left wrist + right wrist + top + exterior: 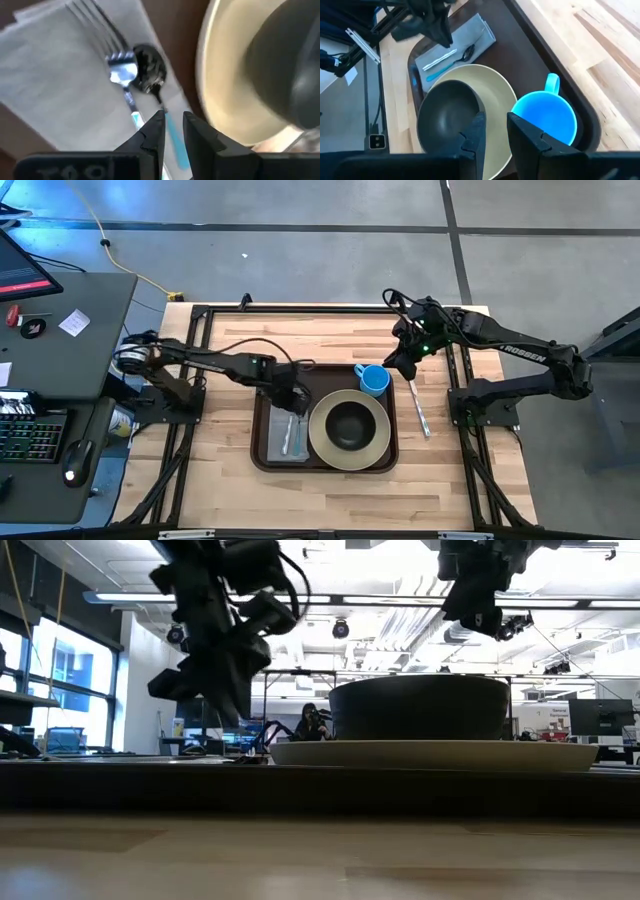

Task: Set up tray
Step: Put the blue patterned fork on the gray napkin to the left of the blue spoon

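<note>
Reading the overhead frame from its left, we see the left gripper [291,399] hanging just above the grey napkin [287,436] at the left end of the tray [262,460], which sits at centre frame on the wooden table [225,490]. Its jaws stand slightly apart and hold nothing; the fork [102,30] and the blue-handled spoon [149,75] lie side by side on the napkin below them. To the right, a dark bowl [348,423] rests on the beige plate [372,452], with a blue cup [373,379] at the tray's upper right corner. Further right, the right gripper [400,364] hovers beside the cup, jaws narrowly parted and empty. A knife [419,412] lies on the table just right of the tray. We judge the cutlery step is underway; next calls for picking up that knife and setting it onto the tray.
</note>
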Robot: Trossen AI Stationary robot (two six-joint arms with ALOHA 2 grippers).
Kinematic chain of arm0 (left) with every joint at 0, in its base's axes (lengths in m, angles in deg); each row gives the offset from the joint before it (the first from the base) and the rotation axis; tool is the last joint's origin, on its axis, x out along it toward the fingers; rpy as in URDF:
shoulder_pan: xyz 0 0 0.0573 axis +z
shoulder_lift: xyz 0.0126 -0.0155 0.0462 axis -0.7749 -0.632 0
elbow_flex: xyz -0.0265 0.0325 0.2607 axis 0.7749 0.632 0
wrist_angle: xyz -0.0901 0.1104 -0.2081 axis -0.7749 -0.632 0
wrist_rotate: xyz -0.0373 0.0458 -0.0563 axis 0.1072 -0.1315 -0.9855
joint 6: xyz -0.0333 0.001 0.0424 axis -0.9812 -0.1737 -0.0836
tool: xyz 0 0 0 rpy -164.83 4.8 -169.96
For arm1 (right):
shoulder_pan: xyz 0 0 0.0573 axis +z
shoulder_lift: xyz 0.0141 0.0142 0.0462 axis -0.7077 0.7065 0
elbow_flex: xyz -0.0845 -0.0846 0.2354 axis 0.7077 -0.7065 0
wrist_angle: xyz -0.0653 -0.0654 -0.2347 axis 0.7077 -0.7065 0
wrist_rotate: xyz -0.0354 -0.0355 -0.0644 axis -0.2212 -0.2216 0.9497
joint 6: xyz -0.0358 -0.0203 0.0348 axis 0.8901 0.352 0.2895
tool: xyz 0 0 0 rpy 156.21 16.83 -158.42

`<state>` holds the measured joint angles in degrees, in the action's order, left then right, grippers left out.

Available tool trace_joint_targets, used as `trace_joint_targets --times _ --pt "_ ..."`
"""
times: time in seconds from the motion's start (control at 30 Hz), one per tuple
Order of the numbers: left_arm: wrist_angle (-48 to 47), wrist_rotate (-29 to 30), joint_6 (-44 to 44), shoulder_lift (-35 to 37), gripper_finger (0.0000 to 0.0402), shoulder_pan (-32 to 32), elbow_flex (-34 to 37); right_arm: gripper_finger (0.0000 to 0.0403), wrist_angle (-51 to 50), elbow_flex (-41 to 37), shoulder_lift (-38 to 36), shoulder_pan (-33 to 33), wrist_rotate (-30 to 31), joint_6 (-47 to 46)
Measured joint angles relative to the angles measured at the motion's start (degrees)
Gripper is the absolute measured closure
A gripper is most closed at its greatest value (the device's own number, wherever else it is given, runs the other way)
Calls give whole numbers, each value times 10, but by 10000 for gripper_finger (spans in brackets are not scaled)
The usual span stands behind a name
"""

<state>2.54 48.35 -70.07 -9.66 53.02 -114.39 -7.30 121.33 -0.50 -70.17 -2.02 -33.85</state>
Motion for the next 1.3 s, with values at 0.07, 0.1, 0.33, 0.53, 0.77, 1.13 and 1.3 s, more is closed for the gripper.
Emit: trace_joint_targets --times 0.07,0.1,0.33,0.53,0.77,1.13,1.3 --pt "40 10 -23 22 300 0 28 332 -1 0 0 0 0 7" --pt "62 9 -36 30 298 0 46 331 -1 0 0 0 0 8" --pt "147 -10 -102 25 199 0 110 331 8 0 0 0 8 18" --pt "143 -8 -98 26 111 0 111 332 8 0 0 0 9 22" --pt "131 -6 -84 0 120 0 111 332 11 0 0 0 9 22" --pt "135 -2 -74 -4 225 0 110 332 12 0 0 0 18 22" --pt "135 7 -74 -4 258 0 110 332 12 0 0 0 18 22"
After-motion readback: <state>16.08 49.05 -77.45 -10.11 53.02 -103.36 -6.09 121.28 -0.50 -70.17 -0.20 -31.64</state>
